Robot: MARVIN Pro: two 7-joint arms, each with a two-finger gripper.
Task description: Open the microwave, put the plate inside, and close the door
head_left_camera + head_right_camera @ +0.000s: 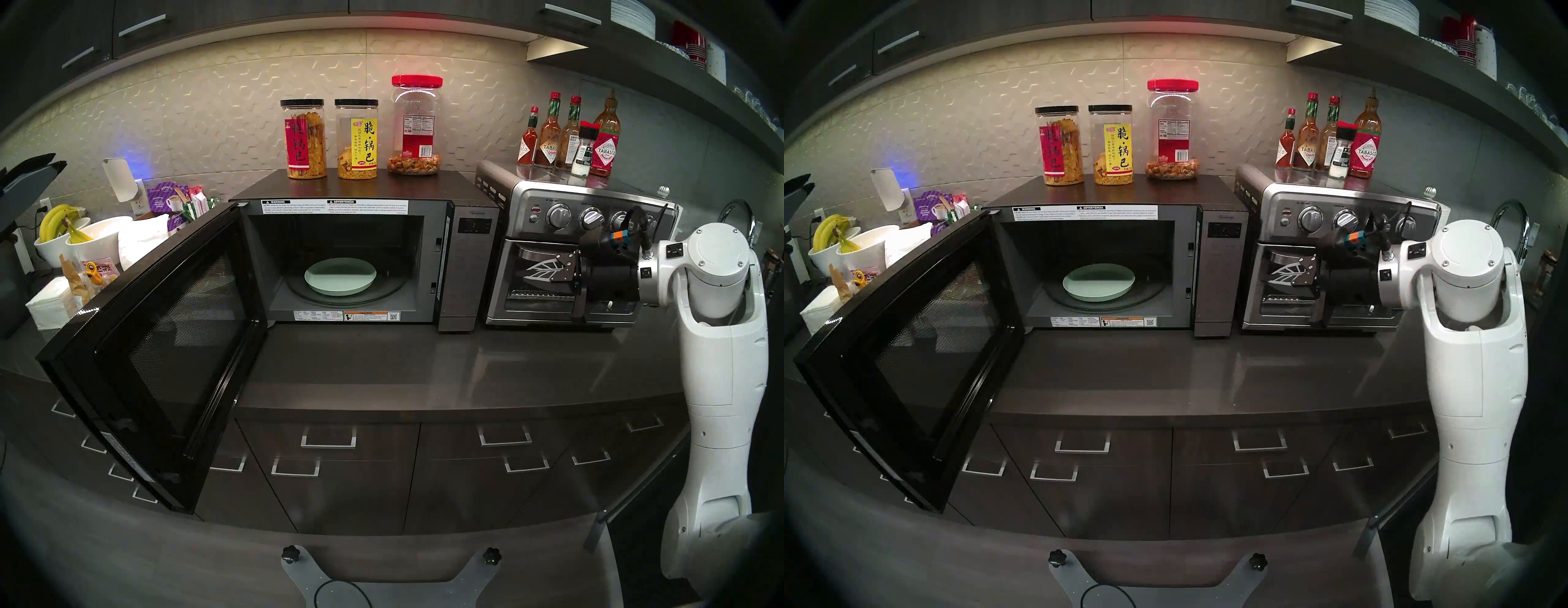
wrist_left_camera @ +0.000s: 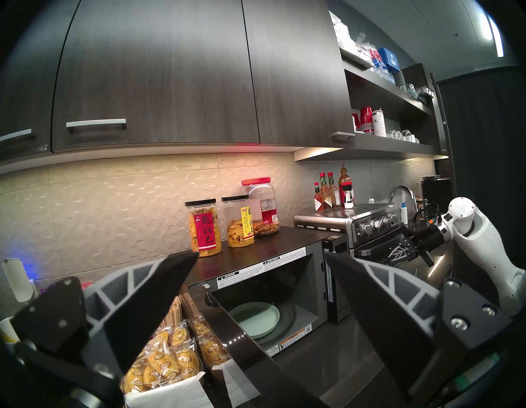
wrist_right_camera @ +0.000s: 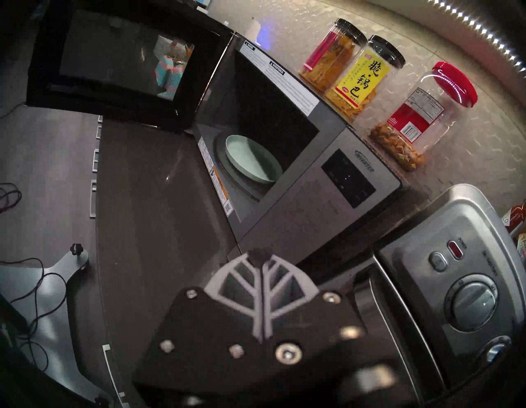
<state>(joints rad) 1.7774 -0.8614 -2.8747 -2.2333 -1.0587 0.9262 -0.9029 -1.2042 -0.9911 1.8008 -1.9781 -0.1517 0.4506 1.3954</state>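
The black microwave (image 1: 466, 263) stands on the counter with its door (image 1: 161, 339) swung wide open to the left. The pale mint-green plate (image 1: 339, 276) lies flat on the turntable inside; it also shows in the left wrist view (image 2: 253, 317) and the right wrist view (image 3: 250, 158). My right gripper (image 1: 526, 275) is shut and empty, hovering in front of the toaster oven, right of the microwave. My left gripper (image 2: 260, 254) is open and empty, held high left of the door, behind its outer face.
A stainless toaster oven (image 1: 551, 212) stands right of the microwave with sauce bottles (image 1: 551, 136) on top. Three snack jars (image 1: 305, 140) stand on the microwave. Bowls with bananas (image 1: 63, 233), napkins and a box of wrapped cakes (image 2: 165, 364) crowd the counter behind the door.
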